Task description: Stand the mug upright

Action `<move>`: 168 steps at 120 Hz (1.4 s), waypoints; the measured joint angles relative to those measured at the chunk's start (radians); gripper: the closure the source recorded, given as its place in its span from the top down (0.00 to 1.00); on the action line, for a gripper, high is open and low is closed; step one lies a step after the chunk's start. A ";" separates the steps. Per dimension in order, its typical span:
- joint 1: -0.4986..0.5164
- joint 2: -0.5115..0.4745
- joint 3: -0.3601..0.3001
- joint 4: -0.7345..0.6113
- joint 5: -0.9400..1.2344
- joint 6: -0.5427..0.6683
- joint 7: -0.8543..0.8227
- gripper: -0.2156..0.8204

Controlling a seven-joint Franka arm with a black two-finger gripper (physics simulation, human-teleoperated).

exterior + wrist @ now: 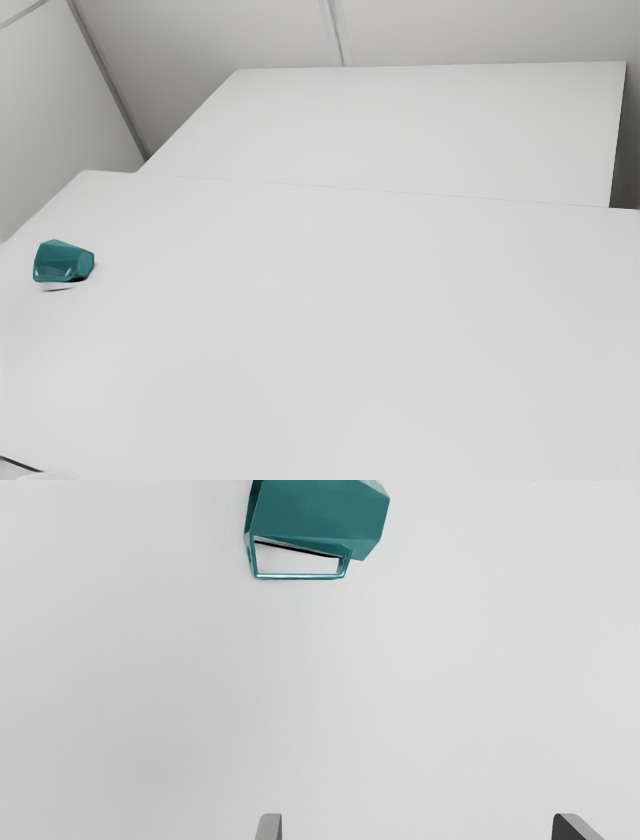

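Note:
The teal faceted mug lies on its side on the white table near the exterior view's left edge, its base end turned toward that view's right. In the wrist view the mug shows its side wall and its angular handle, which lies toward the gripper. My gripper is open, its two fingertips wide apart with bare tabletop between them. The mug is well ahead of the fingertips, and neither finger touches it.
The white table stretches across the exterior view, with a second white surface behind it. Pale walls stand beyond. A dark thin line and a pale rounded shape sit at the exterior view's lower left corner.

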 joint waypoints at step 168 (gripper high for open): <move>0.242 0.641 -0.028 0.382 -0.708 0.067 0.532 0.77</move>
